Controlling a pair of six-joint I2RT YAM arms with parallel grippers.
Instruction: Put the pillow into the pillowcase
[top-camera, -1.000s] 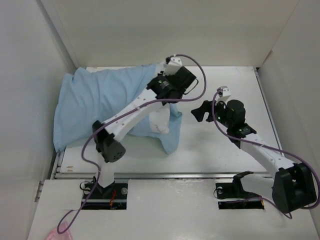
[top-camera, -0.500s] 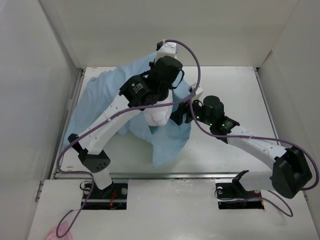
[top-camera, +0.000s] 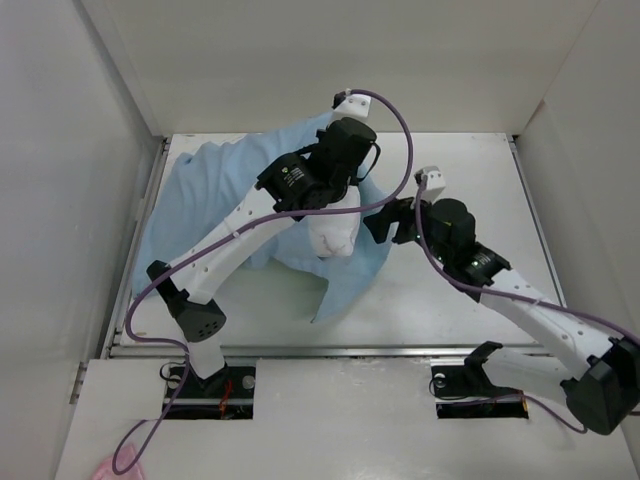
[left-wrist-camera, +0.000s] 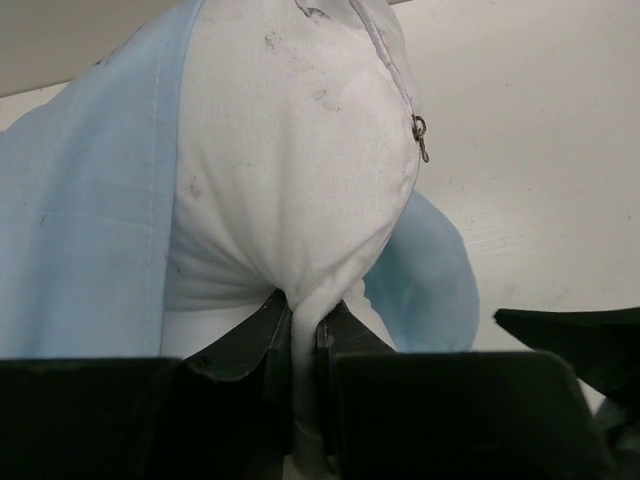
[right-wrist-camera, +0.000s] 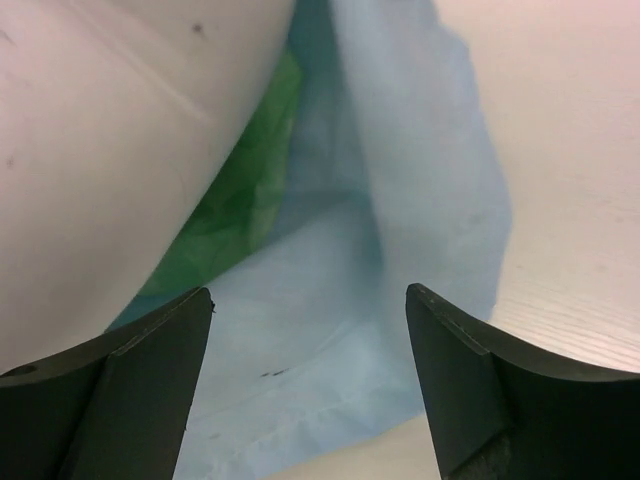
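The white pillow (top-camera: 333, 232) pokes out of the light blue pillowcase (top-camera: 205, 205), which covers most of it at the table's back left. My left gripper (left-wrist-camera: 303, 310) is shut on a pinch of the pillow (left-wrist-camera: 290, 180), its zipper pull showing at the right. The pillowcase (left-wrist-camera: 85, 220) hangs beside it. My right gripper (right-wrist-camera: 308, 305) is open just over the pillowcase's loose blue flap (right-wrist-camera: 380, 250), beside the pillow (right-wrist-camera: 110, 140); a strip of the green inner face (right-wrist-camera: 240, 200) shows between them. In the top view the right gripper (top-camera: 385, 220) is at the pillow's right side.
White walls (top-camera: 60, 200) close in the table (top-camera: 470, 300) on the left, back and right. A metal rail (top-camera: 350, 350) runs along the near edge. A pink scrap (top-camera: 105, 467) lies at the bottom left.
My left arm has shifted the pillow end slightly right and lifted it. My right gripper has drawn back a little to the right and sits open at the pillowcase flap.
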